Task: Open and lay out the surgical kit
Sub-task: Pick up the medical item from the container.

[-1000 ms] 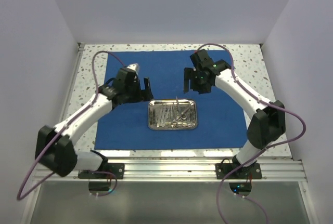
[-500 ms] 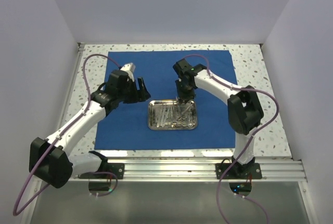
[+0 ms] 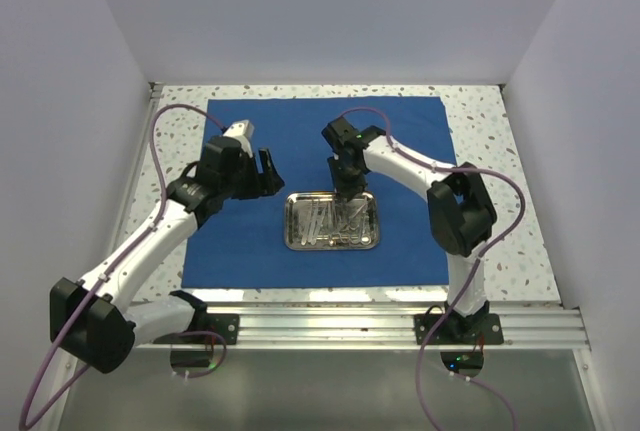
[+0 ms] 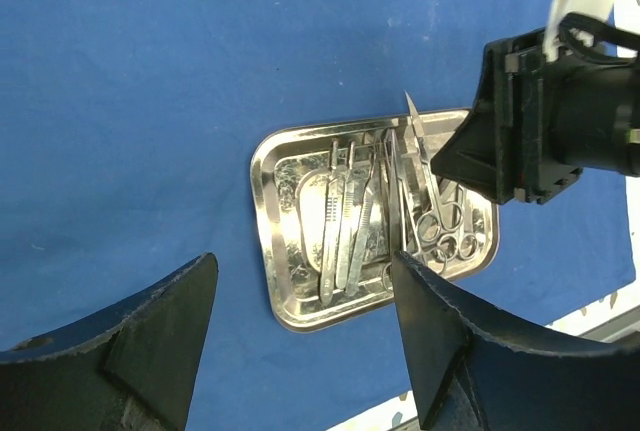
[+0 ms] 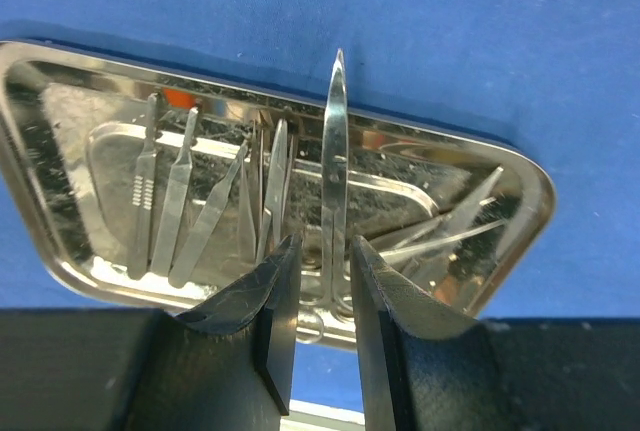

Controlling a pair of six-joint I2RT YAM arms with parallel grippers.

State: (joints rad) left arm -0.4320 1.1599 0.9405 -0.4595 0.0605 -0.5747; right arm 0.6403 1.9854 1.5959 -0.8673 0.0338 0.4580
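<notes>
Right gripper (image 5: pixel 323 251) now down at far rim of steel tray (image 5: pixel 100 59), scissors (image 5: pixel 335 151) between its still parted fingers (image 5: pixel 270 301); left gripper (image 4: pixel 300 281) spread.

Top view: instruments (image 3: pixel 330 223) in the steel tray (image 3: pixel 291 221) are too small to tell apart. The right pincer (image 3: pixel 347 191) covers part of the tray's far rim.

Right wrist view: the lower end of the pointed instrument (image 5: pixel 334 141) is hidden between the fingers (image 5: pixel 265 301), which also mask the tray's near rim.

Left wrist view: the right pincer's housing hides one tray corner. The left pincer (image 4: pixel 300 276) is cut off at the bottom edge. The blue cloth (image 4: pixel 150 101) runs off the top and left edges.
</notes>
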